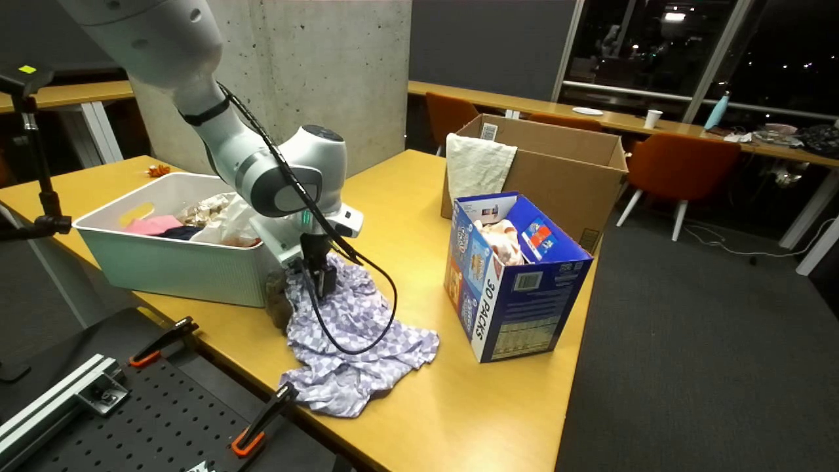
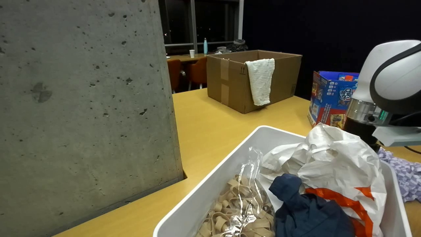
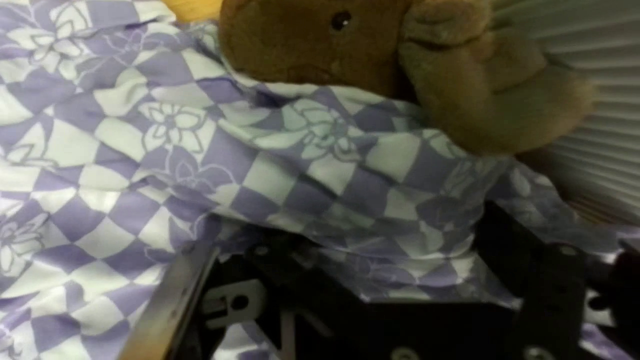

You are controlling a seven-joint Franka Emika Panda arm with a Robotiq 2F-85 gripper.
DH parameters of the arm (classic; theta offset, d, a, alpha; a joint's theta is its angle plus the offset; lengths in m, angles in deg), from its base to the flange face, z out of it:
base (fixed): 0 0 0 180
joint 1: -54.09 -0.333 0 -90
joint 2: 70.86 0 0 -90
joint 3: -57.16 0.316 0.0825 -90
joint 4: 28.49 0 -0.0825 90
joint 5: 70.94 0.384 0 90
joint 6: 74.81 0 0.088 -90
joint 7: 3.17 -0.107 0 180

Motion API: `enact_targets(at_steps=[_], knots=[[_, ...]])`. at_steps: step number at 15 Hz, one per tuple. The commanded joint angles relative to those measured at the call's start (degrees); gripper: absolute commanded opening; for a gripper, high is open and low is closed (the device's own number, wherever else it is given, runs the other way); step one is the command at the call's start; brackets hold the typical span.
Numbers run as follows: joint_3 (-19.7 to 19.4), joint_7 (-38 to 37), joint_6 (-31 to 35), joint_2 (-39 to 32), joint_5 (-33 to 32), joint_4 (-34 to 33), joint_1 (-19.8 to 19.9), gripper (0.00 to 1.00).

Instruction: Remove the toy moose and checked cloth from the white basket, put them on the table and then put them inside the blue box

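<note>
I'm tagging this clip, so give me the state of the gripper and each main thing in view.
White basket, open-topped, partly filled
Checked cloth, crumpled, outside the basket
Toy moose, partly covered by the cloth, beside the basket
Gripper, open, jaws apart at the checked cloth
Blue box, upright, open, patterned item inside
Brown cardboard box, open
Pale cloth, draped over that box's rim

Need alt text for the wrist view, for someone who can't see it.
Robot gripper at the bottom, jaws spread apart with part of the flowered, purple-and-white checked cloth between them. At the top, the brown toy moose is partly covered by the cloth, beside the ribbed wall of the white basket at right; a sliver of yellow table shows top left.
</note>
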Motion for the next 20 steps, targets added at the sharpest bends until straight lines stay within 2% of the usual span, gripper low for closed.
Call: enact_targets(at_steps=[1,2,6,9,10,12,15,20], knots=[[1.79,2.48,0.27,-2.63,1.77,-2.83,1.52,0.59],[2.0,2.64,0.11,-2.83,1.78,-3.2,1.59,0.5],[2.04,2.85,-0.5,-2.61,1.6,-3.83,1.65,0.23],[1.38,2.33,-0.44,0.08,1.46,-1.9,1.91,0.02],[1.13,2.0,-0.4,1.41,1.43,-0.87,2.01,0.06],[0.76,1.75,-0.59,3.19,1.26,0.29,2.29,0.04],[-0.58,0.61,-1.46,6.74,0.51,2.24,2.33,0.05],[-3.97,0.95,-9.9,14.08,-1.55,1.99,3.28,0.05]])
